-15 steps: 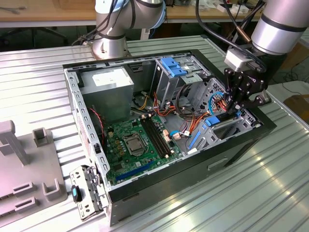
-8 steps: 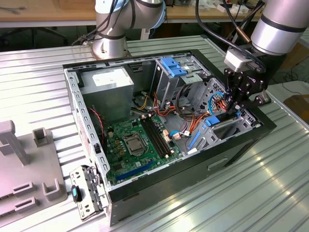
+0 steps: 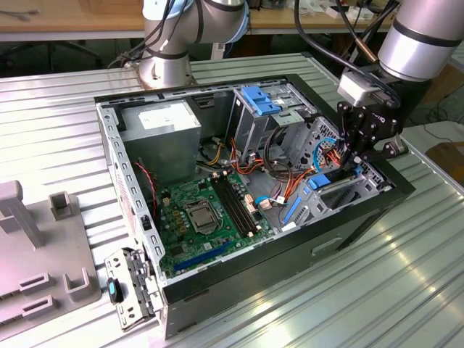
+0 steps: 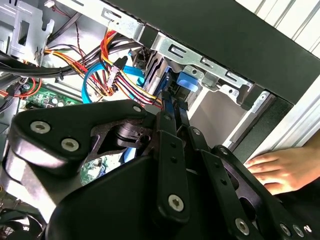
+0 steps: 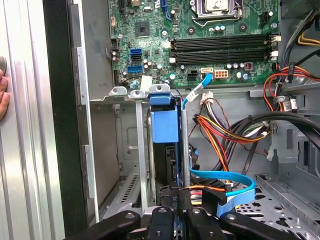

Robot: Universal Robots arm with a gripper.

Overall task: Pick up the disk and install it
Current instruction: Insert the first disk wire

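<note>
The disk [image 5: 164, 125] stands on edge in a slot of the metal drive cage at the case's front corner, and its blue carrier tab [image 4: 186, 81] points toward the motherboard. My gripper [image 5: 176, 194] reaches down into that cage from above, its black fingers [image 4: 172, 117] drawn together on the disk's thin edge. In the exterior view the gripper [image 3: 351, 165] hangs over the right end of the open computer case, with the blue carrier [image 3: 322, 181] just below it. The fingers and cage walls hide the drive's grey body.
The case [image 3: 290, 254] lies open on a ribbed metal table, showing the motherboard [image 3: 206, 217], power supply [image 3: 159, 127] and a tall drive bay with a blue bracket [image 3: 261, 101]. Cable bundles [image 5: 235, 130] and a blue flat cable [image 5: 225, 182] crowd the cage. A person's hand [image 4: 280, 170] rests outside the case.
</note>
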